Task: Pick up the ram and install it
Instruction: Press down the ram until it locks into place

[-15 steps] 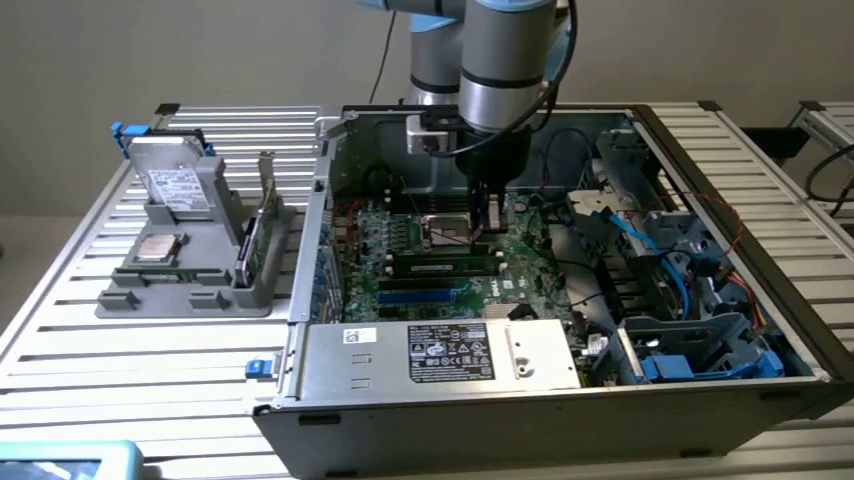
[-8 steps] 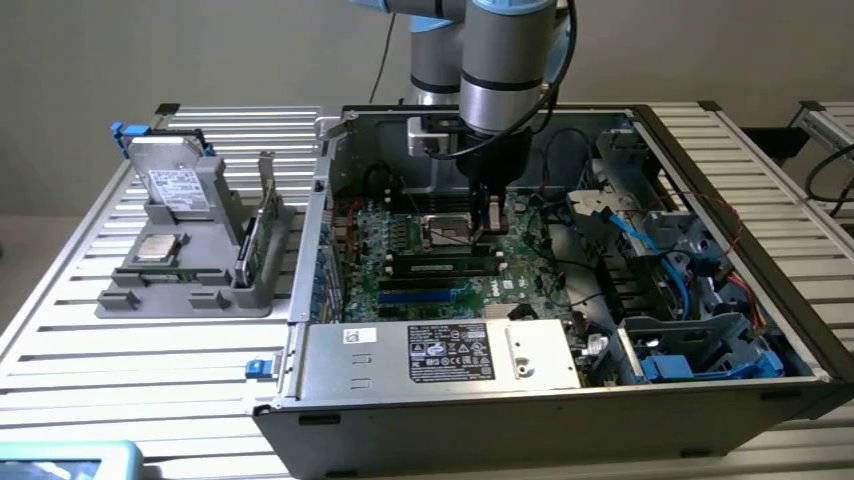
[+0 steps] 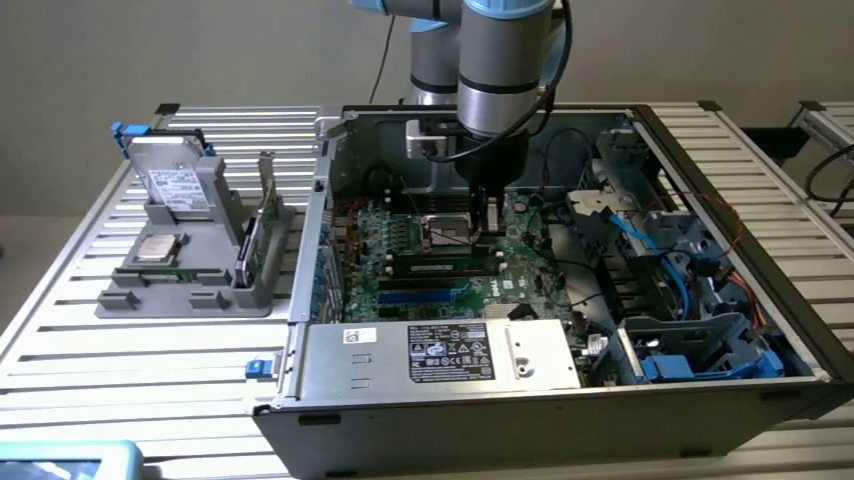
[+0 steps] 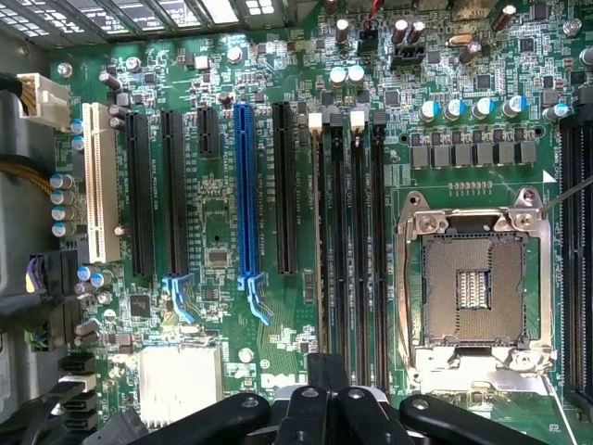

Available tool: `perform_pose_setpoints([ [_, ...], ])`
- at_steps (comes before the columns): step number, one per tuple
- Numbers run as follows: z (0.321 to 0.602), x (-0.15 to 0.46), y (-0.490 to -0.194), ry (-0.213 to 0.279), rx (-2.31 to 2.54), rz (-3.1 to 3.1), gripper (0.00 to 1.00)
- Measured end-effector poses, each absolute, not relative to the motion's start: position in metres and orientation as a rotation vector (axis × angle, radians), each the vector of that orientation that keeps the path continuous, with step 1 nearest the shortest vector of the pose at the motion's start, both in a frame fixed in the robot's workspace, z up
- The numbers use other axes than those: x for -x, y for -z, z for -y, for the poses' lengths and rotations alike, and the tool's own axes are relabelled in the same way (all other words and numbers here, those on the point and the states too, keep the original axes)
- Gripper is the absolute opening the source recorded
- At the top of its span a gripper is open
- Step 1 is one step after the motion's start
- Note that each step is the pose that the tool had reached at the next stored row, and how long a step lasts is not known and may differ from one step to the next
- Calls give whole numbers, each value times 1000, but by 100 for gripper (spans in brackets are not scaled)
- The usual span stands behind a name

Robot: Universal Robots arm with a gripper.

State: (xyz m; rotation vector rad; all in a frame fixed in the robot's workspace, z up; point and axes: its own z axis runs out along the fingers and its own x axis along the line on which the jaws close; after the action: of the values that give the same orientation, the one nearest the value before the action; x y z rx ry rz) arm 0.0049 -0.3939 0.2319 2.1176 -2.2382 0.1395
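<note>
Nearest the exterior camera runs the front wall of the open computer case (image 3: 534, 425), with a labelled metal box (image 3: 441, 352) just behind its rim; beyond that, toward twelve o'clock, the motherboard (image 3: 387, 240) lies flat between the case walls; the ram (image 3: 430, 268) stands on edge in a slot near the board's middle, its long side facing the camera; the gripper (image 3: 486, 228) hangs at the stick's three-o'clock end, just beside the open processor socket (image 3: 447, 232); its fingers are closed together, and I cannot tell whether they pinch the ram's upper edge or only meet it; loose cables (image 3: 587, 260) crowd the three-o'clock side; at nine o'clock the side wall (image 3: 320, 225) stands near, with bare board between; outside that wall, a grey holder (image 3: 147, 290) sits on the slatted table (image 3: 160, 380), with open slats toward six o'clock.
</note>
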Motion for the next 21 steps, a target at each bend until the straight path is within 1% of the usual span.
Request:
perform_pose_setpoints([
  [21,392,-5,-226,-143,-2110,2248,11],
])
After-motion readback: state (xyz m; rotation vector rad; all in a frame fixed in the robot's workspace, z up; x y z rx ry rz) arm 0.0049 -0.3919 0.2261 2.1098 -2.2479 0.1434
